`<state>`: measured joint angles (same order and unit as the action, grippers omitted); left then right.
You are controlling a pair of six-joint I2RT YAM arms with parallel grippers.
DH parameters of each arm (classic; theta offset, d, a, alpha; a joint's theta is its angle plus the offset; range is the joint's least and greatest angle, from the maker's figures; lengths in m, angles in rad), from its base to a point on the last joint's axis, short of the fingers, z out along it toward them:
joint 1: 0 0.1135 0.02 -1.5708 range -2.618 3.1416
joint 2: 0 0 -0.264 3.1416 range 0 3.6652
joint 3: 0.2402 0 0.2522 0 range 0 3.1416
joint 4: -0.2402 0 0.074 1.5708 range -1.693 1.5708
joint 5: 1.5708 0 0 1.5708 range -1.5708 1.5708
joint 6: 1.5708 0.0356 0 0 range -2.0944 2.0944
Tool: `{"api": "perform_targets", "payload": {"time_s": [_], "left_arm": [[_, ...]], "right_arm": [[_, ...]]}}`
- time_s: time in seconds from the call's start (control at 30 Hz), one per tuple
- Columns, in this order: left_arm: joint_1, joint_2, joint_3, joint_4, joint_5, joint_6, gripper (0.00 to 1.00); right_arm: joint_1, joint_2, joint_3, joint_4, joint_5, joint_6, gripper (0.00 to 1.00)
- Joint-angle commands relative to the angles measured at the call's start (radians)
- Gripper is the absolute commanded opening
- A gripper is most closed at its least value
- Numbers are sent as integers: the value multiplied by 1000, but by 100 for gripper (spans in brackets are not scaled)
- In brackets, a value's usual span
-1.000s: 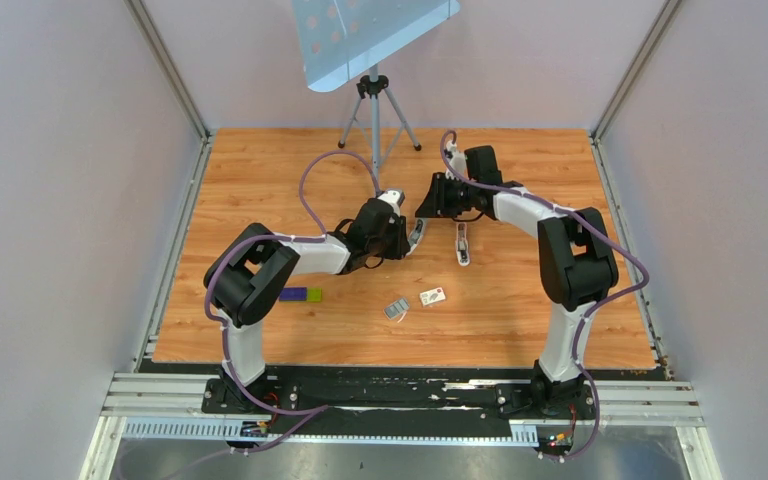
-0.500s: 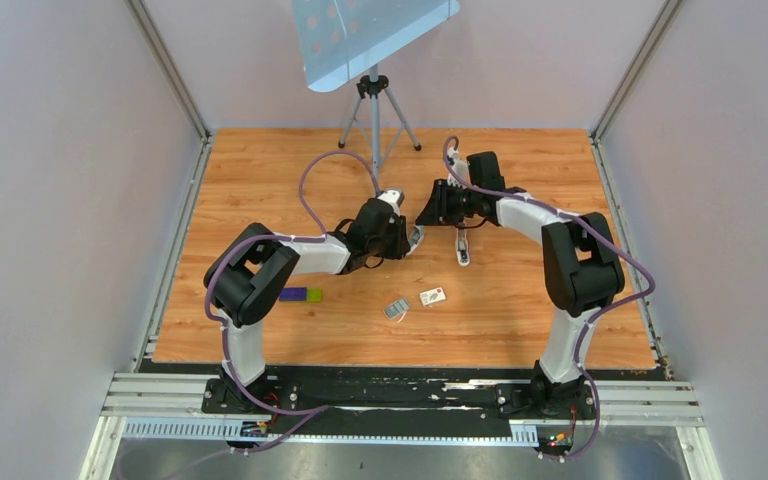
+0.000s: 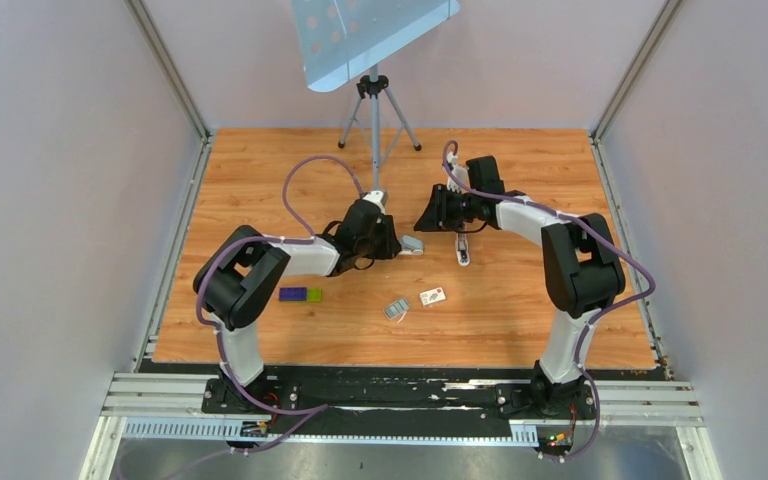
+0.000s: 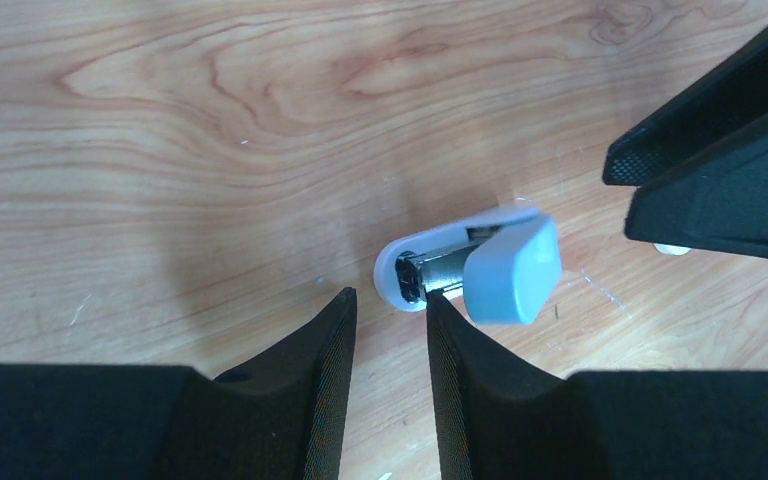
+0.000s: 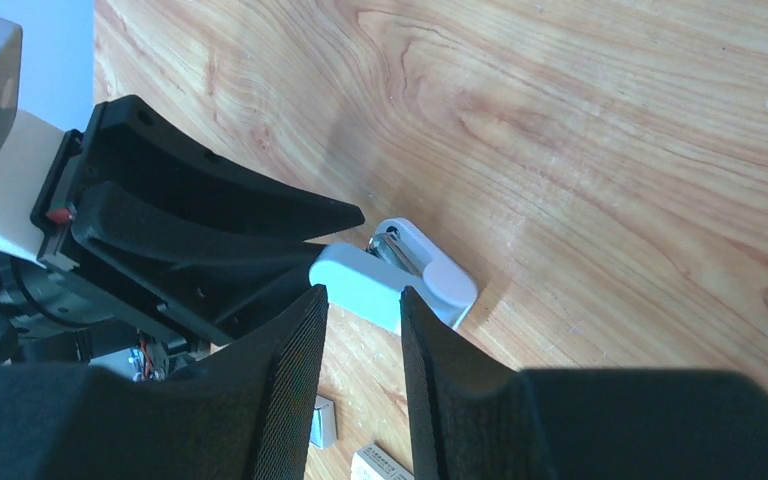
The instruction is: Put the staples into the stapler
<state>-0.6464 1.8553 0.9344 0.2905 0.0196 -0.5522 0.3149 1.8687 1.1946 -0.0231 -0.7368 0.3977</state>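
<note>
Bench of orange-brown wood (image 3: 260,190) carries a small white stapler (image 4: 460,262) with a pale blue-grey lid and a silver channel inside, lying mid-bench between the two hands. Its long axis runs roughly left to right. The open mouth with the channel points left at the left hand (image 4: 390,300), the hinge end points right, and the lid is tilted up off the body. The left hand's fingers stand a narrow slit apart and hold nothing, their tips just beside the mouth; whether one touches it I cannot tell. The right hand (image 5: 363,295), on the stapler's far-right side, is likewise nearly closed and empty. Just right lies a slim whitish-pink piece (image 3: 462,250), its length running near to far. Nearer are a small grey packet (image 3: 396,308), a flat white labelled card (image 3: 433,296) and, well to the left, a purple-and-green block (image 3: 301,294).
</note>
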Motion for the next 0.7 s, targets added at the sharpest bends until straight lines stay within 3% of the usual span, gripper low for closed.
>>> {"api": "perform_targets", "payload": {"time_s": [0.0,0.3,0.67], "left_arm": [[27,-57,-35,31,-6,-47,35],[36,-137,-56,38,-18,-40,35],[36,-144,-51,82,36,0,37]], "right_arm": [[16,-33,-18,-18,-6,19,37],[54,-2,-4,-35,57,103,35],[110,3,29,-152,125,-15,36]]}}
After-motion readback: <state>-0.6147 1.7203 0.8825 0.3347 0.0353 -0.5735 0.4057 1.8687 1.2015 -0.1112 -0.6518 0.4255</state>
